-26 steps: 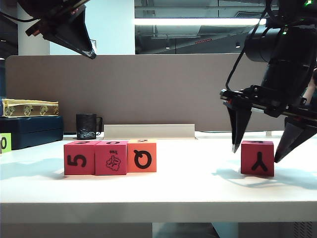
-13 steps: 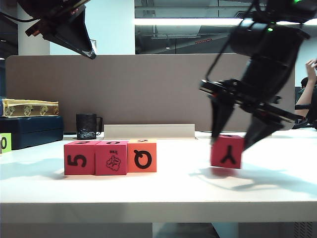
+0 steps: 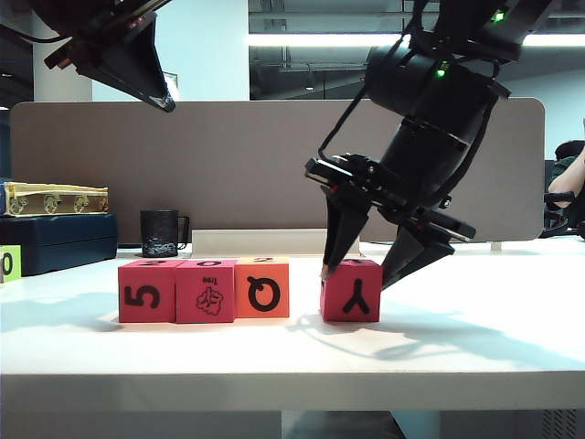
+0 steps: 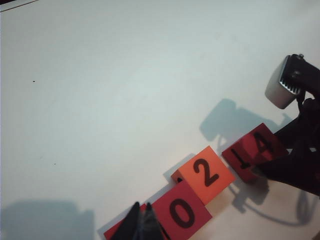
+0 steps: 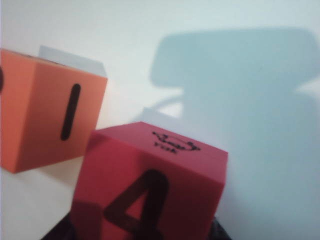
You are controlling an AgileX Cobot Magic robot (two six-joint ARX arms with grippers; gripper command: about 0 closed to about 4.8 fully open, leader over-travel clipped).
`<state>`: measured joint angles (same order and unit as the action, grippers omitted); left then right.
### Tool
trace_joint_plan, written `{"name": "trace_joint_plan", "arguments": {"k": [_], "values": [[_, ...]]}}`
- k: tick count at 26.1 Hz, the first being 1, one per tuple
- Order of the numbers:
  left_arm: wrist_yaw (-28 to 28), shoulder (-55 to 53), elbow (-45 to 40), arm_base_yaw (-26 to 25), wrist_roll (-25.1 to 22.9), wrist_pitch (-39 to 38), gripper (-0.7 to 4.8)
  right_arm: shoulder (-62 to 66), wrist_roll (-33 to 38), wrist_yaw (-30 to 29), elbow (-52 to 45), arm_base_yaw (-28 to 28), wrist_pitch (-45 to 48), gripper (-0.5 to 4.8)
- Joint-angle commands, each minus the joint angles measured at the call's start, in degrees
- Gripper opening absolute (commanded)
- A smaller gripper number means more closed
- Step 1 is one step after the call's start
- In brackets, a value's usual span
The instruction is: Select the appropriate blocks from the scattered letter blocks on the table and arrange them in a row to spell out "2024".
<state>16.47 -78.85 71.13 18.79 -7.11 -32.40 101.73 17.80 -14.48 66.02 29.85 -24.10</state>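
While the right gripper clamps the "4" block just beside the orange block on the table, a skewed release could leave a gap or bump the row. Five blocks show: three pink-red, one orange, one green. High at the exterior view's left, the left gripper is closed and empty.
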Motion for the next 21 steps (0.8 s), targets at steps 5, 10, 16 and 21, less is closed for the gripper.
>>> {"name": "trace_joint_plan", "arguments": {"k": [5,10,16,21], "values": [[0.26,0.22,0.02,0.04,-0.37,-0.11,-0.06,0.98,0.42,-0.92,1.42,0.52,3.30,2.76],[0.24,0.22,0.02,0.04,-0.37,-0.11,-0.06,0.98,0.42,-0.87,2.23,0.52,4.42,2.76],[0.24,0.20,0.02,0.04,-0.39,-0.09,-0.06,0.98,0.42,-0.94,2.23,0.52,4.50,3.46],[0.24,0.20,0.02,0.04,-0.39,-0.09,-0.06,0.98,0.42,-2.25,2.27,0.52,5.03,3.83]]}}
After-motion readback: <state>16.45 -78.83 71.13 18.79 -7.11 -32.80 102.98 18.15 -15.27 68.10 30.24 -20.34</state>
